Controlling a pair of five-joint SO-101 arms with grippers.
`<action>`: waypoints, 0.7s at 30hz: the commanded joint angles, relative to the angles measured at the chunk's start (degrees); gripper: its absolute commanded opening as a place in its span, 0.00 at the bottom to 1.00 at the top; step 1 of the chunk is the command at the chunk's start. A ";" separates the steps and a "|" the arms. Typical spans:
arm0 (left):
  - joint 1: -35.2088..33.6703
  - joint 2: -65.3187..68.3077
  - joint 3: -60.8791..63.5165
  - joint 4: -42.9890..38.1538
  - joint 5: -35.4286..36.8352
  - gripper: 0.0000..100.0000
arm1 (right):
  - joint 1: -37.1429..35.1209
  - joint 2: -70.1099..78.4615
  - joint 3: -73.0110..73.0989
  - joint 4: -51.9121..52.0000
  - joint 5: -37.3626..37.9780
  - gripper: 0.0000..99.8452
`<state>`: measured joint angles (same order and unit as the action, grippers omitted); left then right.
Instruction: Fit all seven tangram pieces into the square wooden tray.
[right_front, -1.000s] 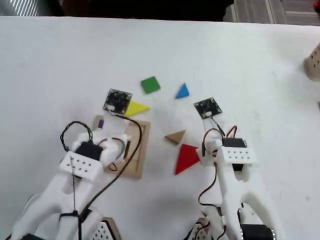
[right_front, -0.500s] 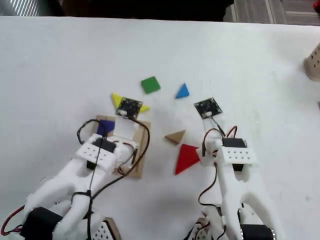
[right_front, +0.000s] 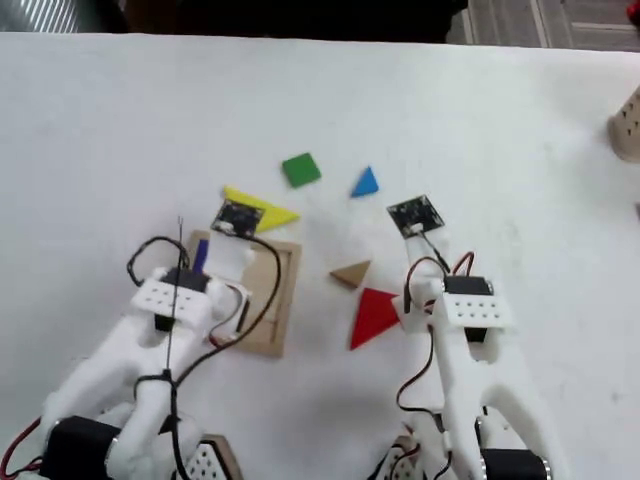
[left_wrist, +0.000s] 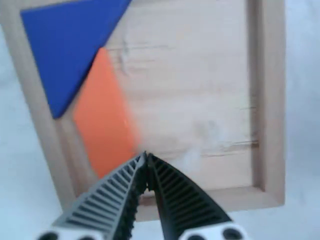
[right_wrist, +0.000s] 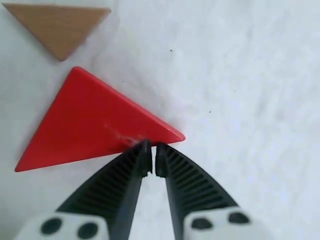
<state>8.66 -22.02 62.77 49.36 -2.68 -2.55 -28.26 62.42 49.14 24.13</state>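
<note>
Both pinched: left claw (left_wrist: 146, 161) over tray (left_wrist: 272, 100), right claw (right_wrist: 150, 148) at triangle (right_wrist: 85, 125)

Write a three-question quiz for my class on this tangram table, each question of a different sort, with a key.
1. True or false: the red wooden triangle lies on the white table, outside the square wooden tray.
2. Fill in: beside the large blue wooden triangle inside the tray lies ____.
3. Count: how many tangram pieces lie on the table outside the tray?

Key
1. True.
2. The orange wooden piece.
3. Five.
</note>
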 joint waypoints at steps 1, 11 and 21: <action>-3.12 -0.22 -5.36 4.31 -0.70 0.02 | 0.22 -1.71 -0.26 -0.84 0.79 0.02; -3.21 -0.22 -10.99 7.03 -0.62 0.03 | 0.22 -1.71 -0.26 -0.84 2.20 0.02; 3.12 0.40 -10.81 -4.84 -0.26 0.03 | 0.22 -1.71 -0.26 -0.84 2.20 0.02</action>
<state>7.96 -21.76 54.77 47.96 -3.03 -2.55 -28.26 62.42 49.14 25.54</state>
